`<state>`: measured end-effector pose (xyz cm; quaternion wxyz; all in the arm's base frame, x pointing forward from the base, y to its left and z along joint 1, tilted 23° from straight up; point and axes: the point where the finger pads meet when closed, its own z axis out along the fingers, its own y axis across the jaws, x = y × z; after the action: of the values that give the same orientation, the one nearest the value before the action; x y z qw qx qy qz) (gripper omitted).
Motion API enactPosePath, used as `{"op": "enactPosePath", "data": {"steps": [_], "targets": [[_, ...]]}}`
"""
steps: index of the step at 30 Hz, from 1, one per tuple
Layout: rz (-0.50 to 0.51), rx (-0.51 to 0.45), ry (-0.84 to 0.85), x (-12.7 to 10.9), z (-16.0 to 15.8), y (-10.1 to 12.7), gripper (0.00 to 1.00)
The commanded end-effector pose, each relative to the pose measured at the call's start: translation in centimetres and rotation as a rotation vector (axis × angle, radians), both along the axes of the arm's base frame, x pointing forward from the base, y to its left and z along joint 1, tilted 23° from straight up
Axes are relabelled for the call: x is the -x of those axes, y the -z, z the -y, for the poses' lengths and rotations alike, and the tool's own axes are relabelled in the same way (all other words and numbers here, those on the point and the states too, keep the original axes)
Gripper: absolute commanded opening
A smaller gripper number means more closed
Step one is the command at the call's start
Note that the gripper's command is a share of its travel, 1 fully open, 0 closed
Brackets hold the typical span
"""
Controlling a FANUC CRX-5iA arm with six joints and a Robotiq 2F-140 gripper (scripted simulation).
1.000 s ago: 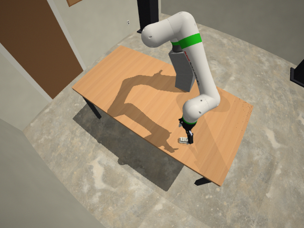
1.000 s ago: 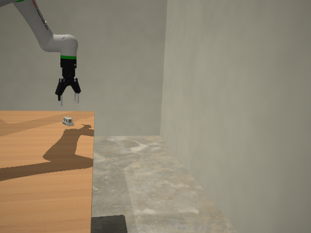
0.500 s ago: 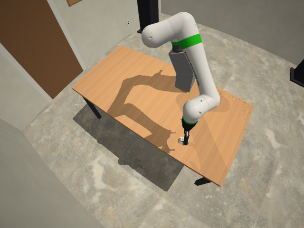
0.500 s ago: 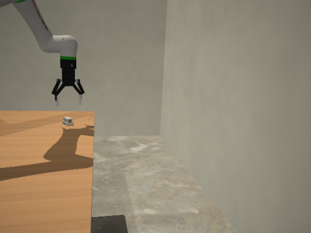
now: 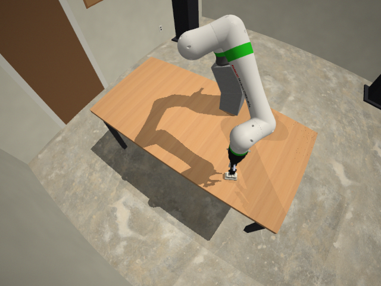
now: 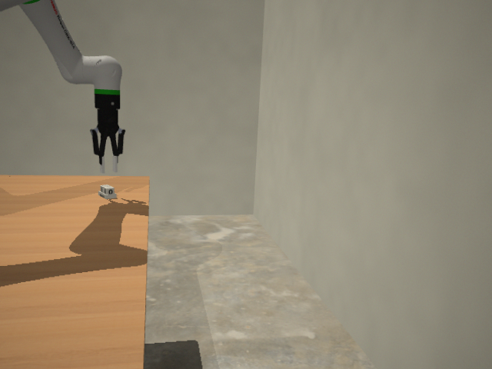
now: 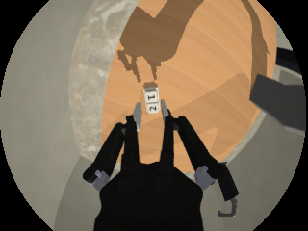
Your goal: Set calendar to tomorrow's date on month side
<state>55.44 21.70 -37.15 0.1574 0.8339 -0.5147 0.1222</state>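
- The cubes point(image 5: 231, 174) point(image 6: 107, 188) point(image 7: 151, 102) look light, stiff and smooth; probably little risk of crushing, but a skewed pinch could tip or spin one.
- Best hold: one cube at a time, pads square on opposite upright faces, above the rim of the tray point(image 5: 230, 179) point(image 6: 108, 196) point(image 7: 150, 89), which could snag low tips.
- The cubes sit side by side in the tray, on the table point(image 5: 184, 80) point(image 6: 59, 310) point(image 7: 212, 63); their tops read 1 and 2 in the wrist view.
- The claw point(image 5: 233, 173) point(image 6: 108, 171) point(image 7: 150, 106) hangs above them, pointing down, apart from both.
- Its fingers are partly spread, with nothing pinched, lined up with the tray's long sides.
- The month side is unreadable, so the date needs checking before any turn.
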Motion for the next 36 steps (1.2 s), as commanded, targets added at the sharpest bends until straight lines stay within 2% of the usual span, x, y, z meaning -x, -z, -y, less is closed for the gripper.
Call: {"op": "enactPosePath", "data": {"steps": [1, 36], "targets": [[0.000, 0.000, 0.000, -0.02, -0.02, -0.01, 0.36], [0.001, 0.000, 0.000, -0.03, 0.13, 0.34, 0.36]]}}
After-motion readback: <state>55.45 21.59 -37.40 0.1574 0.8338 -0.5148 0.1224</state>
